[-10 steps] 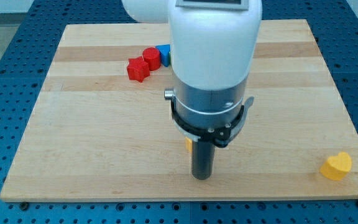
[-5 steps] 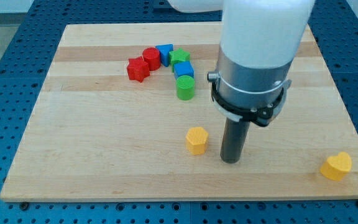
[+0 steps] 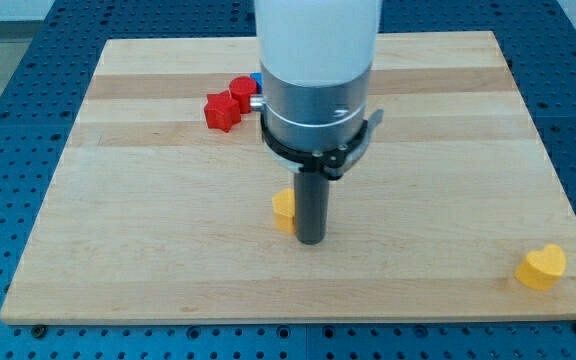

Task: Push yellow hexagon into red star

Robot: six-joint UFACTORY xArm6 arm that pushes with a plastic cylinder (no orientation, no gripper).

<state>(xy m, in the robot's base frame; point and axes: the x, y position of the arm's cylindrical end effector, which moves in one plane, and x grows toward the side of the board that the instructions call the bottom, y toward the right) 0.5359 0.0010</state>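
Observation:
The yellow hexagon (image 3: pixel 283 209) lies low on the board near the middle, partly hidden behind my rod. My tip (image 3: pixel 311 240) rests on the board right against the hexagon's right side. The red star (image 3: pixel 221 111) lies toward the view's top left, well up and left of the hexagon. A red cylinder (image 3: pixel 240 92) sits just up and right of the star.
A blue block (image 3: pixel 255 78) peeks out beside the red cylinder; the arm's body hides the other blocks behind it. A yellow heart (image 3: pixel 541 267) lies near the bottom right corner. The wooden board (image 3: pixel 118 220) ends well below the tip.
My tip swung from the hexagon's right back leftwards and met it. The hexagon has shifted left and slightly up. The arm now covers the green and blue blocks.

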